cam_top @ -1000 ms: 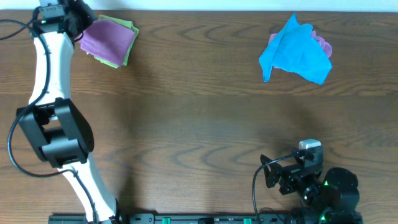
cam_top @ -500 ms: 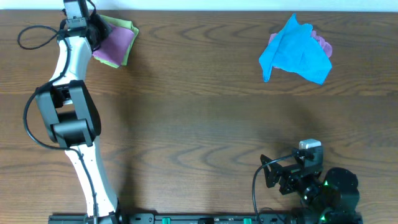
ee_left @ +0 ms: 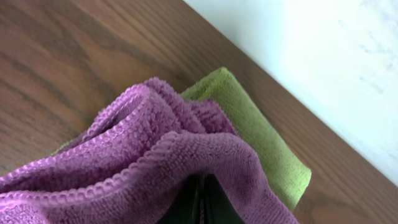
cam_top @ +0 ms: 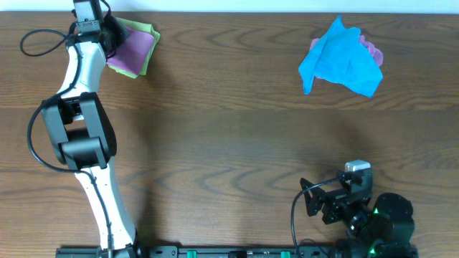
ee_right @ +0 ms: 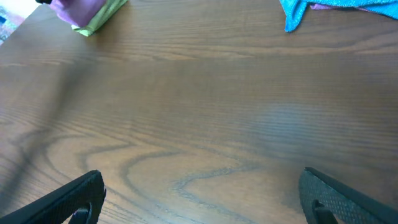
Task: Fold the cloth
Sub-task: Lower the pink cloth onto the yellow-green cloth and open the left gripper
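Observation:
The purple cloth lies bunched on top of a lime-green folded cloth at the table's far left corner. My left gripper is at the purple cloth's left edge and is shut on it. In the left wrist view the purple cloth lies in folds under my closed left gripper, with the green cloth beneath it. My right gripper is open and empty well above bare table at the near right. The white tag is not visible.
A bright blue cloth lies crumpled at the far right, with a bit of pink-purple fabric showing under it. The table's far edge runs just behind the green cloth. Bare wood lies between the two arms.
A second ago the left gripper was further left with more of the purple cloth in view. It has moved right, coming down onto the cloth. Little has moved in the last half second.

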You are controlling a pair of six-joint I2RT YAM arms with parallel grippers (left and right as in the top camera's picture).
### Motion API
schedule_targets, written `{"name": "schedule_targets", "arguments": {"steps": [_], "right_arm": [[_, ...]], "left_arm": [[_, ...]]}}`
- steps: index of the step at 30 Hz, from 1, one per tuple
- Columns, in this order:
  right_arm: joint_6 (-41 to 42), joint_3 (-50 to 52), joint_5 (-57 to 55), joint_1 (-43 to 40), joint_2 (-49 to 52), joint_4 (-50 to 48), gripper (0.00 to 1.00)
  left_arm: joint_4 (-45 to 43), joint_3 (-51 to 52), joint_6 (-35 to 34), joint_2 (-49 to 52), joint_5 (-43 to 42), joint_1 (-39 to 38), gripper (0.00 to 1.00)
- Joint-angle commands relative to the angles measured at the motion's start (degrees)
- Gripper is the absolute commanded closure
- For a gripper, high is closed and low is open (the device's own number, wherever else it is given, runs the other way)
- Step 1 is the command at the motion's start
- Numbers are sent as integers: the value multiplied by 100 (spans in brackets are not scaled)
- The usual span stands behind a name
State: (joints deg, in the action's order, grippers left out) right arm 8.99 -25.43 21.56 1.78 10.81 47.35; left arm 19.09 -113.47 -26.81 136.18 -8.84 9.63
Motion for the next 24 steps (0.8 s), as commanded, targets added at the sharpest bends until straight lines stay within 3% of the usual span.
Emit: {"name": "schedule_targets", "arguments": {"steps": [1, 5, 9, 11, 13, 14, 24], "right_arm": [[83, 9, -20, -42, -37, 9, 1], [83, 9, -20, -42, -37, 9, 1], [83, 9, -20, -42, -37, 9, 1], [83, 9, -20, -42, -37, 9, 1], [83, 9, -20, -42, -37, 9, 1], [83, 9, -20, -42, -37, 9, 1], [83, 9, -17, -42, -37, 9, 1]], "left_arm": [[229, -223, 153, -433, -122, 20, 94], [664, -223, 455, -986, -107, 20, 94], [1322, -223, 796, -1652, -105, 20, 69], [1714, -223, 1001, -1987, -103, 20, 47], [2164, -223, 1137, -2306, -59, 20, 10], [2326, -223, 1150, -2406, -50, 20, 4], [3331, -223, 1163, -3025, -46, 13, 4]]}}
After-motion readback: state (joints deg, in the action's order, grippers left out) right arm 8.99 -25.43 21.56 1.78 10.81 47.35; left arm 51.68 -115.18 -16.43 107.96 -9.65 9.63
